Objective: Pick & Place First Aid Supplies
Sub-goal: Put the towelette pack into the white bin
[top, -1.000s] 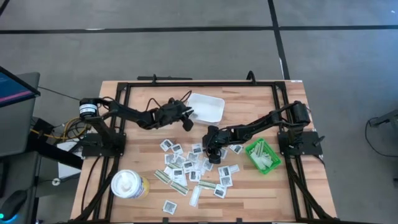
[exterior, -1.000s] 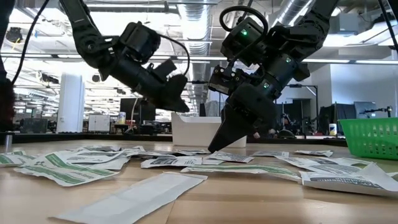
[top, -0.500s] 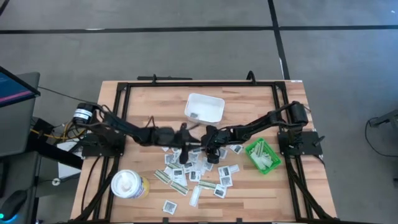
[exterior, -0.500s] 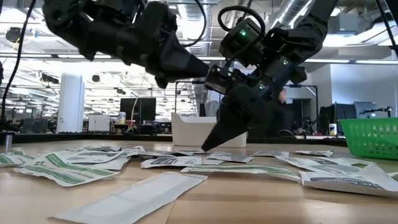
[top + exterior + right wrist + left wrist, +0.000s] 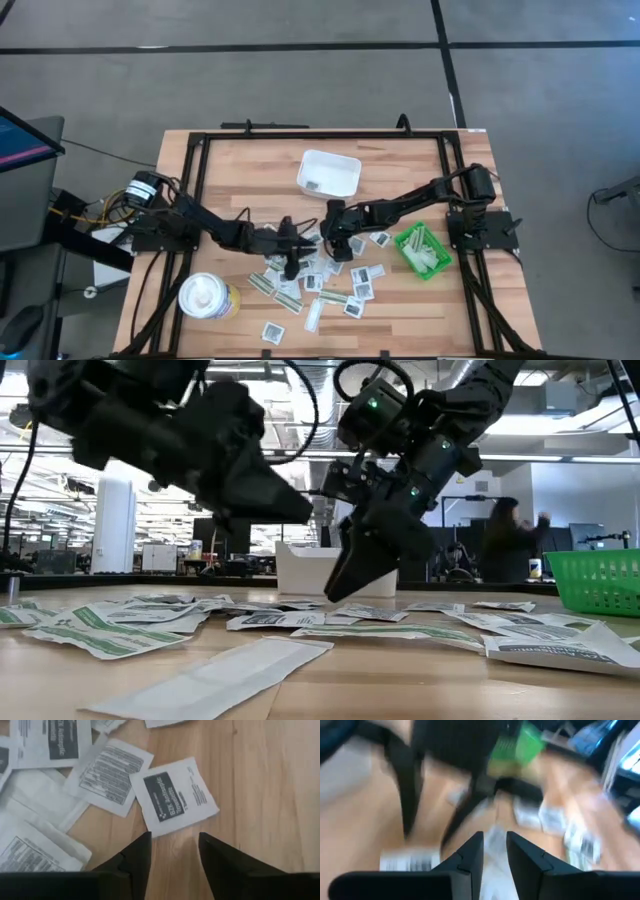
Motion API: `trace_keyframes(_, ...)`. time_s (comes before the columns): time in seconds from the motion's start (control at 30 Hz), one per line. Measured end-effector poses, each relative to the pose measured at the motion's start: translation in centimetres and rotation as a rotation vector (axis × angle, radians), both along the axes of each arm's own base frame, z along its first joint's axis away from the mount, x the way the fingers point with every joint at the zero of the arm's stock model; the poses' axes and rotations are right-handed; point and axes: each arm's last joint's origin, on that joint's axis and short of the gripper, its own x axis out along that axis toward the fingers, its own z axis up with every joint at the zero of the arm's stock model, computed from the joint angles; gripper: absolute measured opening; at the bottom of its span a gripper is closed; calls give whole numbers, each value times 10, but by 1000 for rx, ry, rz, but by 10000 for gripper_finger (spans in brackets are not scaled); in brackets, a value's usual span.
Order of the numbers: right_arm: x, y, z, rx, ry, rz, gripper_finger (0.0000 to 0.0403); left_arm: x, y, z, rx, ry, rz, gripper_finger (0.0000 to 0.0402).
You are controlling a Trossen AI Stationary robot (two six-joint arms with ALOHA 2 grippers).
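Note:
The first aid supplies (image 5: pixel 312 278) lie spread over the near middle of the table: square white packets with dark print and narrow white-and-olive strips, also in the low view (image 5: pixel 300 622). My left gripper (image 5: pixel 292 260) hovers open over the pile's left part, with blurred packets below its fingers (image 5: pixel 494 840). My right gripper (image 5: pixel 335 240) is open, pointing down just above the bare wood at the pile's far right edge (image 5: pixel 332 594). A square packet (image 5: pixel 174 796) lies just ahead of its fingers (image 5: pixel 172 840). One packet (image 5: pixel 313 185) lies in the white tray.
The white tray (image 5: pixel 345 165) sits toward the far edge, and it shows behind the arms in the low view (image 5: pixel 295 565). A green bin (image 5: pixel 422 250) holding white items stands at the right. A white tub (image 5: pixel 207 296) stands near left. A person moves in the room behind (image 5: pixel 510 545).
My left gripper has left the tray's left side and swung toward the near edge and downward, ending over the packets. A packet shows in the tray where the gripper stood. My right gripper has edged slightly toward the table's left, staying low over the pile's edge.

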Motion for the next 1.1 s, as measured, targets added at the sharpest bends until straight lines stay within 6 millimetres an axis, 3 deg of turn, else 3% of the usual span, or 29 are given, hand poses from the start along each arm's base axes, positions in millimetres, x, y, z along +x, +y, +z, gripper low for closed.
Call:
trace_keyframes(0.1, 1, 1, 2, -8, -16, 15, 188, -5, 6, -30, 35, 146, 68, 85)
trace_keyframes(0.2, 3, 1, 4, -6, -46, 14, 205, 4, 11, -29, -10, 85, 134, 85)
trace_keyframes(0.3, 4, 1, 4, -6, -59, 14, 214, 5, 20, -44, -25, 139, 180, 85)
trace_keyframes(0.4, 4, 1, 4, -6, -59, 15, 216, 9, 27, -45, -35, 135, 203, 85)
trace_keyframes(0.6, -2, 0, -2, 38, -18, -44, 207, 8, 33, -37, -10, 124, 203, 85)
trace_keyframes(0.9, -8, 0, -8, 103, 7, -129, 185, 1, 31, 3, 140, 13, 135, 85)
trace_keyframes(1.1, -8, 1, -8, 108, 8, -131, 172, 2, 44, -11, 95, 104, 178, 85)
